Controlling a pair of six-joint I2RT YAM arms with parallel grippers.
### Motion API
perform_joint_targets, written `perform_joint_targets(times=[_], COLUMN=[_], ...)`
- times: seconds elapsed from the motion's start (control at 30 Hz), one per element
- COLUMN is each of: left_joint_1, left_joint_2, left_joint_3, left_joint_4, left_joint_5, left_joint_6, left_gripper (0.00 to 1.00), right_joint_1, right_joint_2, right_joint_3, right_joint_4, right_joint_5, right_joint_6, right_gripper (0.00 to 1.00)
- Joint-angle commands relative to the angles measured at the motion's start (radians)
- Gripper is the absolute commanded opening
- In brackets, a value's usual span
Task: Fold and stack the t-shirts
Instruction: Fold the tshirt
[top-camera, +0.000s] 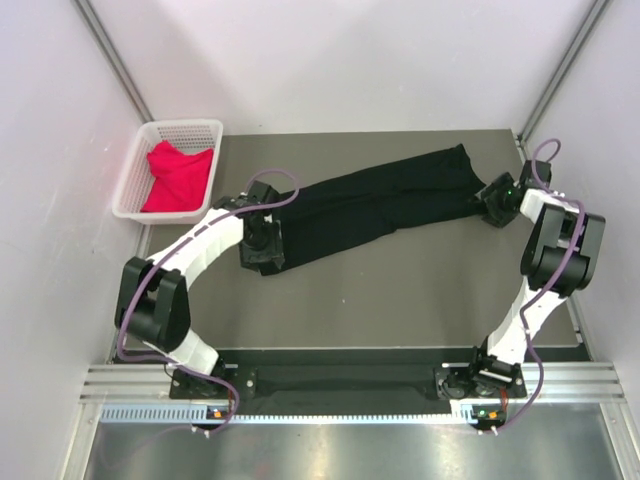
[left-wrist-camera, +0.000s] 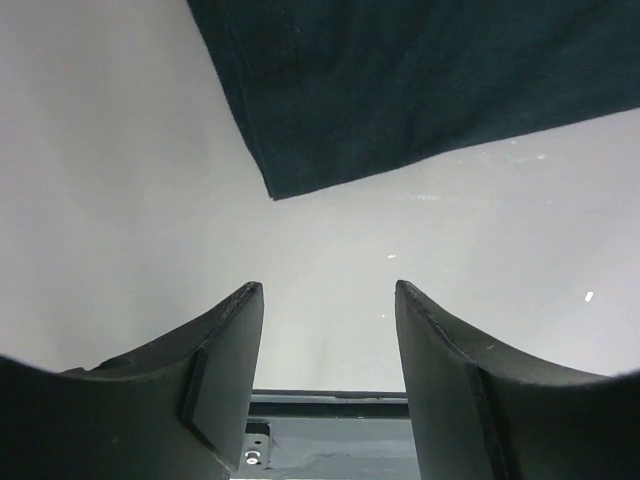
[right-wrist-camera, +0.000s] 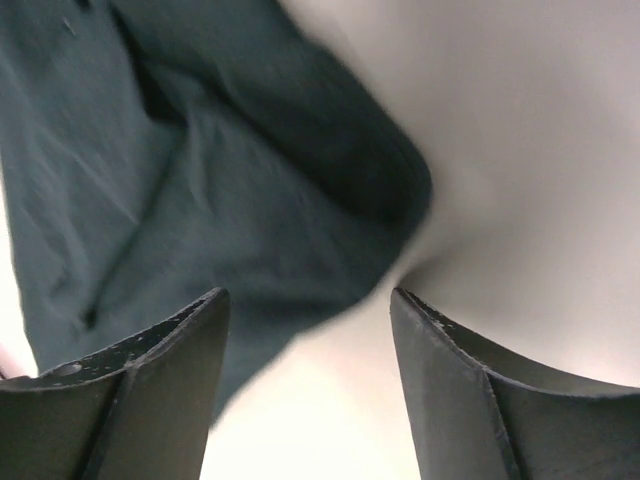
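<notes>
From above, we see the black shirt (top-camera: 380, 205) lying long and thin across the table (top-camera: 400, 300), on a slant. The red shirt (top-camera: 178, 178) sits bunched up in the white basket (top-camera: 131, 180), well apart from the black shirt, past its left end. Only this top view shows the red shirt and the basket.

The left gripper (top-camera: 265, 260) is at the black shirt's left end. The right gripper (top-camera: 488, 206) is at its right end. From up here we cannot tell how wide either one is.

The wrist views show us that. In the left wrist view, the left gripper (left-wrist-camera: 328, 290) is spread wide with nothing in it. Bare table lies under the gap. A corner of the black shirt (left-wrist-camera: 420, 80) lies just ahead of the tips and does not touch them.

In the right wrist view, the right gripper (right-wrist-camera: 308, 292) is spread wide too and holds nothing. The black shirt (right-wrist-camera: 200, 180) is wrinkled here, and its rounded end lies ahead of the gap. This picture is a bit blurry, so we cannot tell if a finger touches the cloth.
</notes>
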Motion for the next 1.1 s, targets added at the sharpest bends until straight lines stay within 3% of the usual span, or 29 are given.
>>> perform_joint_targets(times=[0.0,0.1,0.13,0.2,0.23,0.27,0.37,0.47,0.53,0.57,0.6,0.73,0.9,1.07], left_joint_1=[0.002,0.003,0.005,0.01,0.016,0.02,0.042,0.06,0.077,0.086,0.109,0.172,0.2,0.198], left_joint_2=[-0.076,-0.09,-0.093,-0.095,-0.098,-0.095,-0.078,-0.063,-0.055,-0.043,-0.034,0.04,0.14,0.177], left_joint_3=[0.031,0.062,0.069,0.08,0.083,0.086,0.104,0.118,0.123,0.126,0.132,0.17,0.216,0.145], left_joint_4=[-0.007,-0.008,-0.007,-0.008,-0.004,-0.002,0.006,0.016,0.032,0.049,0.058,0.127,0.153,0.196], left_joint_5=[-0.045,-0.073,-0.092,-0.105,-0.105,-0.103,-0.097,-0.08,-0.079,-0.074,-0.062,0.033,0.128,0.228], left_joint_6=[0.017,0.02,0.023,0.026,0.032,0.037,0.045,0.038,0.038,0.038,0.037,0.066,0.078,-0.013], left_gripper=[0.61,0.61,0.61,0.62,0.63,0.63,0.68,0.68,0.68,0.69,0.7,0.76,0.76,0.71], right_joint_1=[-0.013,-0.023,-0.026,-0.032,-0.033,-0.033,-0.038,-0.038,-0.035,-0.035,-0.035,-0.029,-0.018,0.023], right_joint_2=[0.073,0.127,0.162,0.196,0.232,0.251,0.321,0.384,0.417,0.418,0.415,0.342,0.243,0.153], right_joint_3=[0.035,0.088,0.133,0.182,0.235,0.268,0.394,0.516,0.593,0.609,0.616,0.612,0.589,0.56], right_joint_4=[0.061,0.079,0.076,0.078,0.078,0.069,0.056,0.035,-0.018,-0.037,-0.048,-0.153,-0.236,-0.284], right_joint_5=[0.038,0.047,0.049,0.044,0.038,0.038,0.032,0.024,0.024,0.022,0.022,0.051,0.062,0.038], right_joint_6=[0.022,0.025,0.02,0.008,0.002,-0.007,-0.021,-0.04,-0.046,-0.046,-0.047,-0.087,-0.147,-0.178], right_gripper=[0.65,0.56,0.45,0.33,0.16,0.1,0.04,0.06,0.15,0.23,0.39,0.63,0.69,0.69])
